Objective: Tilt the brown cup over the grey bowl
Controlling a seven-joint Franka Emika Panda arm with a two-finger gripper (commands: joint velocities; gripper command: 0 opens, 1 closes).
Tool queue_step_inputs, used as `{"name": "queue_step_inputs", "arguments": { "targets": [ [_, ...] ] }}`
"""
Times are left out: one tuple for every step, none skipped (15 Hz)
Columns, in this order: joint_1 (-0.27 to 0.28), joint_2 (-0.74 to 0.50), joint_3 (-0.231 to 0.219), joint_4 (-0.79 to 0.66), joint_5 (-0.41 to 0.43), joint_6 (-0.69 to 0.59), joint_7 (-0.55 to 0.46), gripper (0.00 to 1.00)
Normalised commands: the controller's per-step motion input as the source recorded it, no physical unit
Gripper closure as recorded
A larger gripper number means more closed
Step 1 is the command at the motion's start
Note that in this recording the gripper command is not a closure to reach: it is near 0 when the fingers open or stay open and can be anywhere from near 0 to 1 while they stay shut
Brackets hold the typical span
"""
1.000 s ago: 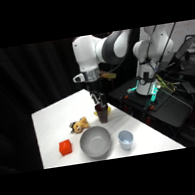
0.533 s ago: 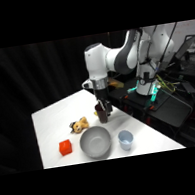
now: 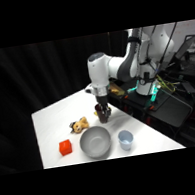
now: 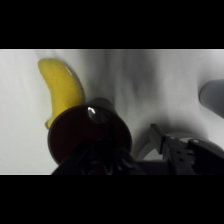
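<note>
Brown cup (image 3: pixel 103 114), upright on bench (image 3: pixel 53 117), directly beneath end effector (image 3: pixel 103 106) (grip state indeterminate); grey bowl (image 3: pixel 95 141) just beside, toward camera.

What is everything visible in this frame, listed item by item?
brown cup: one, dark brown, upright on the table behind the grey bowl, under the gripper
grey bowl: one, light grey, near the front edge
pale cup: one, pale blue-white, beside the bowl
red block: one, red, on the bowl's other side
small toy: one, tan, behind the bowl
banana: one, yellow, beside the brown cup in the wrist view
table: one, white
gripper: one, black, down at the brown cup's rim
</note>
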Motion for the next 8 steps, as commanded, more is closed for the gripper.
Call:
{"name": "queue_step_inputs", "arguments": {
  "targets": [
    [0.143,-0.06,-0.111,0.10,-0.270,-0.14,0.27,1.00],
    [0.134,-0.05,-0.097,0.12,-0.237,-0.19,0.23,1.00],
    [0.103,-0.03,-0.050,0.17,-0.103,-0.27,0.12,0.93],
    [0.090,-0.05,-0.036,0.17,-0.073,-0.30,0.09,0.67],
    [0.064,-0.08,-0.014,0.19,-0.012,-0.34,0.02,0.29],
    [0.051,-0.16,-0.018,0.21,-0.024,-0.44,0.01,0.06],
    [0.047,-0.24,-0.022,0.22,-0.060,-0.51,0.01,0.06],
    [0.046,-0.39,-0.021,0.24,-0.111,-0.67,0.00,0.06]
  ]
}}
